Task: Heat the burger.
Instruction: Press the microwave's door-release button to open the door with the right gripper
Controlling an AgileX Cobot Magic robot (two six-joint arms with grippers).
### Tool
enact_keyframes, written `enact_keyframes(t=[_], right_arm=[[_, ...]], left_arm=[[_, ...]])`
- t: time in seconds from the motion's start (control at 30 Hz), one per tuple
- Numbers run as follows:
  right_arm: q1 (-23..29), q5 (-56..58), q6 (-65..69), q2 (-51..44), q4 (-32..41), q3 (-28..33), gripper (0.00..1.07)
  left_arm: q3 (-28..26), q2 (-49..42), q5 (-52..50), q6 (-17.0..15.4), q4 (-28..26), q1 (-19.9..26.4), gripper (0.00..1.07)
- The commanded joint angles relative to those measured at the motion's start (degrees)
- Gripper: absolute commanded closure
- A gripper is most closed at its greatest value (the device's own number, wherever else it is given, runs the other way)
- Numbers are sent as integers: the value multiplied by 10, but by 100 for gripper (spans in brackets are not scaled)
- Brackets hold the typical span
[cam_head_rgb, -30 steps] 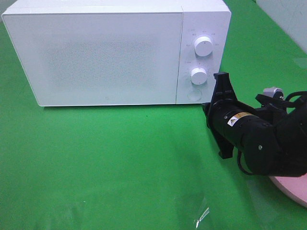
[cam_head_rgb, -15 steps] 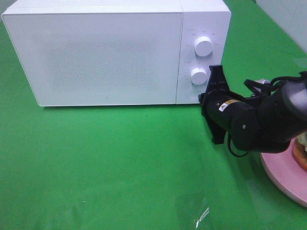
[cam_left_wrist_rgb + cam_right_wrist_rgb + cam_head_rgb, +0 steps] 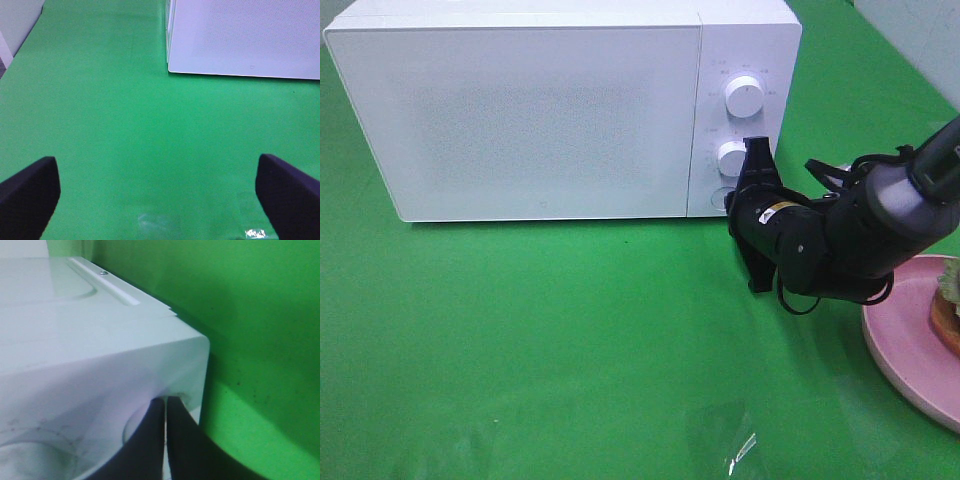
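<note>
1. You saw the left claw spread wide in the left wrist view. Its two fingers stood well apart over the bare green bench, in front of the left front corner of the microwave.
2. You found the microwave door closed. The upper knob and the lower knob sat on the control panel to the right of the door.
3. You saw the right claw at the lower right of that panel, just below the lower knob. In the right wrist view its fingers were pressed together with nothing between them, and the tips met the microwave face at a round recess near the corner.
4. You located the burger on the pink plate, well to the right of the microwave and nearer the front. The frame edge cut off most of it.
</note>
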Motion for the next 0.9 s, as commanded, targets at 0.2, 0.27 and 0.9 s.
enact_keyframes(t=[0.2, 0.27, 0.9], right_arm=[[-9, -48, 1, 10, 1, -19, 107], [-9, -57, 1, 6, -1, -19, 107], [-8, -93, 6, -24, -19, -19, 107]], left_arm=[[0, -9, -10, -1, -2, -2, 8], [0, -9, -10, -1, -2, -2, 8], [0, -9, -10, -1, -2, -2, 8]])
